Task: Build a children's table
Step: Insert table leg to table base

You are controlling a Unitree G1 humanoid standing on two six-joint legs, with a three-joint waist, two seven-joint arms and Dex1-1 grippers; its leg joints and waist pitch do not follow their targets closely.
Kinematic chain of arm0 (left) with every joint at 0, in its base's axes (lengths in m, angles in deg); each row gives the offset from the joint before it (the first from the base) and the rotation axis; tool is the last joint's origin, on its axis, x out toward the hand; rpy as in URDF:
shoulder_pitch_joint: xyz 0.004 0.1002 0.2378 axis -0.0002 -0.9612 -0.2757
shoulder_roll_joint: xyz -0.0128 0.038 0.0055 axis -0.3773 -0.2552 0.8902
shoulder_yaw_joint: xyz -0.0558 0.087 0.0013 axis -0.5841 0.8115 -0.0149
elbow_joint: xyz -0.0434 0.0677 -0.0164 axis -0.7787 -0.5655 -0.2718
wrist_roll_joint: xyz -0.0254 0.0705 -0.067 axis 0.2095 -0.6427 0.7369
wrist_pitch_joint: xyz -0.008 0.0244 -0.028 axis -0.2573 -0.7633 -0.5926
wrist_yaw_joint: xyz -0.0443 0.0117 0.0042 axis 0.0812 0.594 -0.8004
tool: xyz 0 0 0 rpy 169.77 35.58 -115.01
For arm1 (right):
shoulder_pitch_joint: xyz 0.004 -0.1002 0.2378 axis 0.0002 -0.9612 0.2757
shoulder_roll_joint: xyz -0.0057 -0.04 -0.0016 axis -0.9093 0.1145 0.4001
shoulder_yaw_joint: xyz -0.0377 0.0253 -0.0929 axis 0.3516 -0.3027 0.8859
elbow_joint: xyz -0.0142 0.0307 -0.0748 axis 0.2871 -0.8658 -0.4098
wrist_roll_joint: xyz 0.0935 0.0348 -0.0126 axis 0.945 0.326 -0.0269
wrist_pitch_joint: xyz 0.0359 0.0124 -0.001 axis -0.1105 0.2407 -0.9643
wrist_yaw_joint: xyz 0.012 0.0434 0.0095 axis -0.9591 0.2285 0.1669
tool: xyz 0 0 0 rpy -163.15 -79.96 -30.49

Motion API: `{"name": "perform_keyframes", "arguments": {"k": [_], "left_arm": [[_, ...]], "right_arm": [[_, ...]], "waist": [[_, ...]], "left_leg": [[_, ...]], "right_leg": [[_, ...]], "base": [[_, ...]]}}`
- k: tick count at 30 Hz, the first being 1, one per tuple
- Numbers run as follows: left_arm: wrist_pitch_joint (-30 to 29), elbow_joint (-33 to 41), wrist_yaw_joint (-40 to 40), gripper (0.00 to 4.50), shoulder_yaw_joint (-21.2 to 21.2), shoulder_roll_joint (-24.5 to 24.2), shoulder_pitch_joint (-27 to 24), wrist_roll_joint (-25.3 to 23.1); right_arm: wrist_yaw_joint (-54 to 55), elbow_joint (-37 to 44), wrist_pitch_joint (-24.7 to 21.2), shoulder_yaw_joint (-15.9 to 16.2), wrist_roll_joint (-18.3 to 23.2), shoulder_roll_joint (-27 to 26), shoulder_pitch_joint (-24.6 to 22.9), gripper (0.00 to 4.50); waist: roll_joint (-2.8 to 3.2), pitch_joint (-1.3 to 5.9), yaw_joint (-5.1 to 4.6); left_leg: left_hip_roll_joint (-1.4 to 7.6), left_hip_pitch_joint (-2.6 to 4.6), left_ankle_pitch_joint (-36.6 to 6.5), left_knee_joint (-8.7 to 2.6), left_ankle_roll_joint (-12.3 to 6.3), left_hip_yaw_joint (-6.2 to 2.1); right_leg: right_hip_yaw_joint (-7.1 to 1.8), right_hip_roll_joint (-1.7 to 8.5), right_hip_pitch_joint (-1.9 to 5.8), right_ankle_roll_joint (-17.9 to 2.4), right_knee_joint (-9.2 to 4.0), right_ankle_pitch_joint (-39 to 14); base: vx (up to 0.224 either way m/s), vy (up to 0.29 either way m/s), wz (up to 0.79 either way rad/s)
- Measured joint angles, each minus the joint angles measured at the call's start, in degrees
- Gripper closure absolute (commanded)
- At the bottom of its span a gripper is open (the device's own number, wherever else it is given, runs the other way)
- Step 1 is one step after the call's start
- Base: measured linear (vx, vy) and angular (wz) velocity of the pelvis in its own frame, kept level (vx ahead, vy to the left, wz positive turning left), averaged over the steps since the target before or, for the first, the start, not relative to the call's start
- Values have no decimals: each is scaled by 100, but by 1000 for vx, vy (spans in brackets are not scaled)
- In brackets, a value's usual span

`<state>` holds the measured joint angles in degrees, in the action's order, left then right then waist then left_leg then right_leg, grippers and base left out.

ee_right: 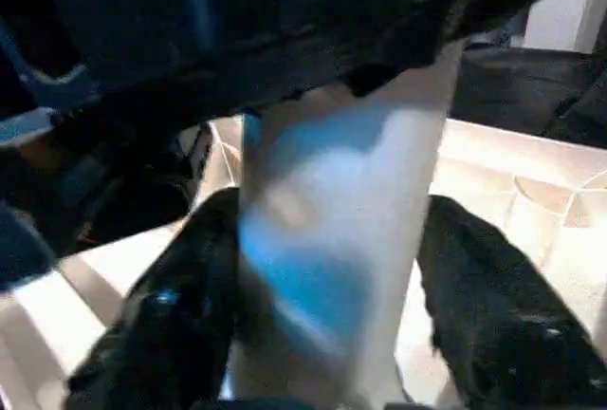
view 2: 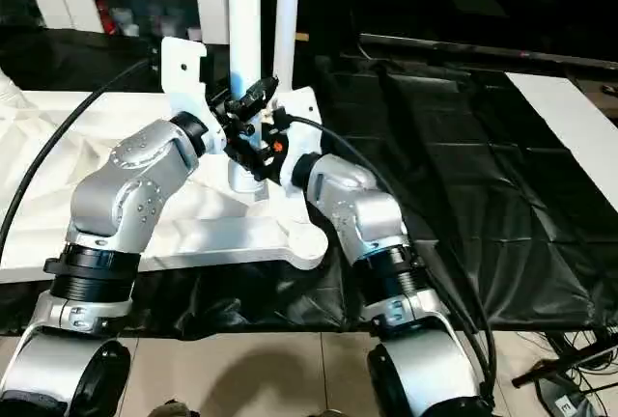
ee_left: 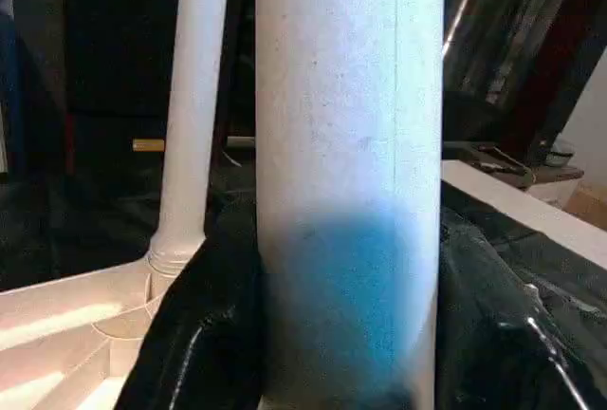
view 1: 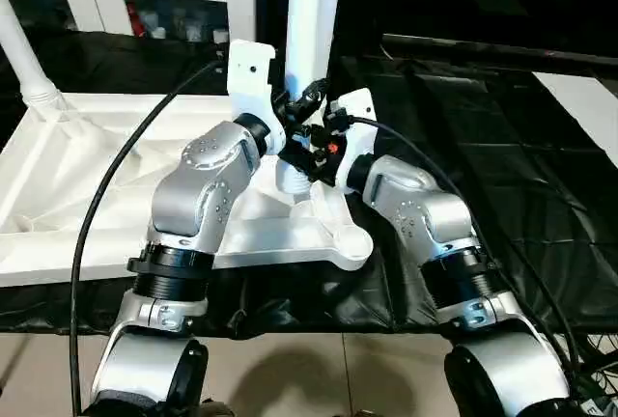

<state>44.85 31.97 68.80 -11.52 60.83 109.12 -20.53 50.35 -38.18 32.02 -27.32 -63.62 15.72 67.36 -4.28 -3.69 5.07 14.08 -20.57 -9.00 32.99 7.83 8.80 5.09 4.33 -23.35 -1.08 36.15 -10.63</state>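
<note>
The main risk is the upright leg going into its corner socket crooked: both grippers clamp it low down, so an uneven push could tilt it and jam it, or slide the table top across the black-covered work table. The left gripper holds the leg between its fingers; the right gripper appears to do the same, though that view is blurred. The white top lies ribbed side up, with other legs already standing in its corners.
</note>
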Motion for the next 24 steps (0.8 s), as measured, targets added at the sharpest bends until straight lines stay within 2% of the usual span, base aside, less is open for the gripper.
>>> {"name": "perform_keyframes", "arguments": {"k": [5, 10, 11, 15, 17, 19, 22, 24], "left_arm": [[5, 0, 32, 258, -2, 26, 0, -43], [-3, -17, 46, 258, 2, 48, 0, -48], [-3, -16, 44, 202, 2, 49, 0, -48], [-69, 61, -128, 181, -59, 76, 0, 115], [-100, 102, -222, 152, -232, 141, 1, 353], [-234, 111, -372, 143, -456, 181, 17, 705], [-936, 111, -1134, 144, -929, 100, 76, 1804], [-1411, 98, -1682, 144, -1138, -85, 156, 2403]], "right_arm": [[-66, -39, -160, -67, 68, -27, 0, 246], [-183, -116, -148, -136, 119, -31, 1, 259], [-198, -118, -148, -144, 123, -30, 1, 259], [-544, -136, -152, -168, 300, 50, 0, 260], [-881, -126, -161, -184, 435, 146, -9, 261], [-1257, -76, -235, -221, 578, 285, -32, 261], [-2163, 267, -670, -262, 1037, 640, -259, 261], [-2785, 468, -961, -170, 1269, 885, -316, 261]], "waist": [[0, 0, 0], [0, 0, -3], [0, 0, -3], [0, 0, 0], [-1, 0, 12], [-2, 1, 11], [-3, 0, 23], [-4, -1, 6]], "left_leg": [[0, 0, 0, 1, 0, 0], [0, 0, 0, 1, 0, 0], [0, 0, 0, 1, 0, 0], [0, -1, 0, 1, -1, 0], [-1, -4, -1, 4, -1, 0], [-1, -5, -1, 8, -2, 0], [-1, -9, -7, 19, -12, 0], [-1, -9, -8, 22, -14, 0]], "right_leg": [[0, 0, 0, 0, 0, 1], [-1, 0, 0, 1, 0, 1], [-1, 0, 0, 1, 0, 1], [-1, 0, 0, 1, 0, 1], [-1, 0, 0, 1, 0, 1], [-1, 0, 0, -1, 1, 2], [-3, 0, 0, -1, 3, 2], [-4, 0, 0, -4, 4, 4]], "base": [[0, 0, 0], [0, 0, 0], [0, 0, 0], [0, 0, 0], [0, 0, 0], [0, 0, 0], [0, 0, 0], [0, 0, 0]]}}
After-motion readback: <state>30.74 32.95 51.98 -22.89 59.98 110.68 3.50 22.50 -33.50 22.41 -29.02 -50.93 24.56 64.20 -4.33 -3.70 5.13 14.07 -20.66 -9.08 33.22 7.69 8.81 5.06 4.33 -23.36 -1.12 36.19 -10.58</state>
